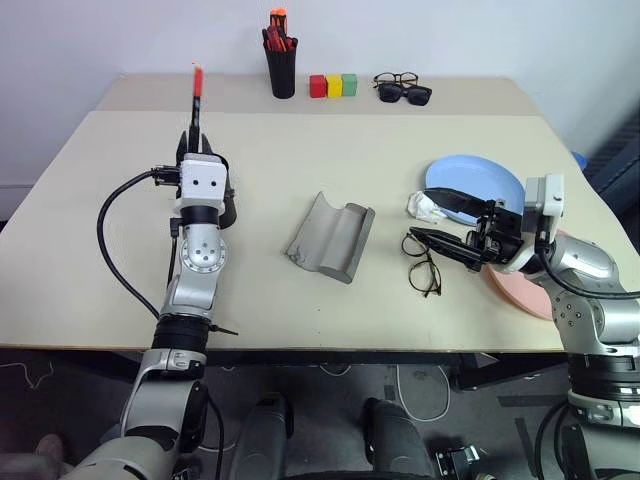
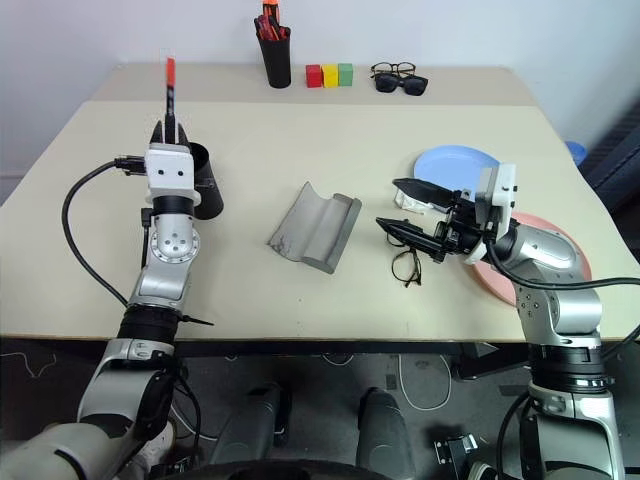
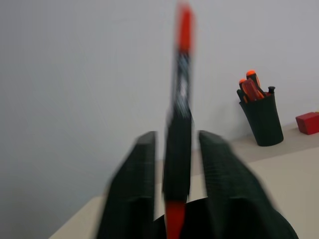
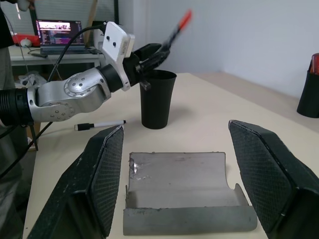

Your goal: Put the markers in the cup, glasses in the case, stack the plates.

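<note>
While the left arm reaches forward over the table (image 1: pixel 90 250), its left gripper (image 1: pixel 197 135) tilts upward above the cup (image 4: pixel 158 98), with the red marker (image 1: pixel 197 88) standing near upright between its fingers (image 3: pixel 137 189). Whether those fingers pinch the marker or have let go, I cannot tell; its lower end sits at the cup's mouth. The dark marker (image 4: pixel 99 125) with the white end lies flat on the table beside the cup, apart from it.

Right arm is bent in from the table's right edge, forearm over the pink plate (image 2: pixel 560 265). The right gripper (image 2: pixel 408 212) points left and roughly level, jaws spread wide, holding nothing. Just under its lower finger lie the glasses (image 1: pixel 424 268), flat on the table. The case (image 1: pixel 332 238) lies open at the centre, between the two grippers. The blue plate (image 1: pixel 470 178) sits behind the right gripper, beside the pink one. A crumpled white cloth (image 1: pixel 424 206) lies at the blue plate's left rim.
</note>
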Controlling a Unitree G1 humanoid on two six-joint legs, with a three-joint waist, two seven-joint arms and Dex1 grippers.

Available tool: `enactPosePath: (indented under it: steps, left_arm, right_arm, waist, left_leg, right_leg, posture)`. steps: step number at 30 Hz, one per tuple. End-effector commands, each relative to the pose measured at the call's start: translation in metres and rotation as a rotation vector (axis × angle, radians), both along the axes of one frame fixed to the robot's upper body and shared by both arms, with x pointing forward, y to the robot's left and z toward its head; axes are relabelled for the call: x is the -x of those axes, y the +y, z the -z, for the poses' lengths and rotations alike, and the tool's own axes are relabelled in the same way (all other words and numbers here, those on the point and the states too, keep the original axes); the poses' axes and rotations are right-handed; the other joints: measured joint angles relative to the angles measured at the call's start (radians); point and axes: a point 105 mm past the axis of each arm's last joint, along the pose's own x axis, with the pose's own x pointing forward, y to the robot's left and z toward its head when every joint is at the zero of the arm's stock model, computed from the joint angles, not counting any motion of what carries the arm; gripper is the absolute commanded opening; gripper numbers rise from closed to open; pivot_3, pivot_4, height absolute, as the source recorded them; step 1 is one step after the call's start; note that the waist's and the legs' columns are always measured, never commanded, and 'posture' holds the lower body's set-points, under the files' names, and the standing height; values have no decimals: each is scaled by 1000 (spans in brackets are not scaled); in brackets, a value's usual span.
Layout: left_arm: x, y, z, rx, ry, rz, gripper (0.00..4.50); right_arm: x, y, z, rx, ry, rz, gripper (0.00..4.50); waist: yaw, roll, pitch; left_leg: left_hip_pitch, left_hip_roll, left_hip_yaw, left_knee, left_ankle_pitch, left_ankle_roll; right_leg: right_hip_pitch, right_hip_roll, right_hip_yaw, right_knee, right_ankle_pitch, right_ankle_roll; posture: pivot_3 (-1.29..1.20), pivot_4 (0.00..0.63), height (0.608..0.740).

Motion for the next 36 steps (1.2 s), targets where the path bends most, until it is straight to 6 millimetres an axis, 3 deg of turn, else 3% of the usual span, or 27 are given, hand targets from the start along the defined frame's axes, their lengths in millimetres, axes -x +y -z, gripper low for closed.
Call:
enactPosePath:
  steps: [1,10,12,14,19,22,27,31,36]
  left_arm:
    - [9,-4,-17,17,-69,40,2827]
    - [36,-13,-28,53,-77,188,2827]
    - [58,-36,-12,47,86,446,2827]
    - [88,-41,5,46,240,617,2827]
    - [109,-5,19,71,448,535,2827]
    - [108,17,30,127,609,444,2827]
    - [107,44,66,293,986,395,2827]
    - [119,47,78,309,1146,415,2827]
    - [120,53,92,332,1218,361,2827]
  right_arm:
    - [1,-4,-15,-32,-61,8,3421]
    - [-2,-4,-13,-33,-57,19,3421]
    - [-1,-6,-10,-31,-42,22,3421]
    - [0,-7,-5,-24,-25,23,3421]
    - [3,-9,1,-17,7,19,3421]
    - [10,-3,9,-7,47,-28,3421]
    - [30,7,26,56,120,-175,3421]
    - [38,15,29,101,107,-249,3421]
    - [41,31,27,141,47,-320,3421]
  waist:
    - [0,0,0]
    - [-1,0,0]
    - [-4,1,0]
    - [-17,1,0]
    - [-22,2,1]
    - [-27,2,0]
    - [-32,2,0]
    - [-35,2,0]
    - [-27,2,0]
  left_leg:
    - [0,0,0,0,0,0]
    - [0,0,0,0,0,0]
    - [0,0,0,0,0,0]
    - [0,0,1,-1,0,0]
    - [0,7,1,-1,0,0]
    - [0,11,1,-1,-2,-4]
    - [1,12,1,-1,-2,-4]
    - [1,13,2,0,-2,-4]
    - [0,13,3,-4,-2,-4]
  right_leg:
    - [0,0,0,0,0,0]
    - [0,0,0,0,0,-1]
    - [0,0,0,0,-1,-3]
    - [0,0,1,-1,-2,-3]
    - [-2,6,1,0,-1,-6]
    - [-1,10,1,-3,1,-8]
    - [-2,11,1,-6,2,-11]
    - [-4,11,1,-6,3,-11]
    - [-8,11,1,-4,4,-14]
  posture:
    - [0,150,740]
    - [0,150,740]
    - [0,150,740]
    - [0,150,740]
    - [0,150,740]
    - [0,150,740]
    - [0,150,740]
    - [0,150,740]
    - [0,150,740]
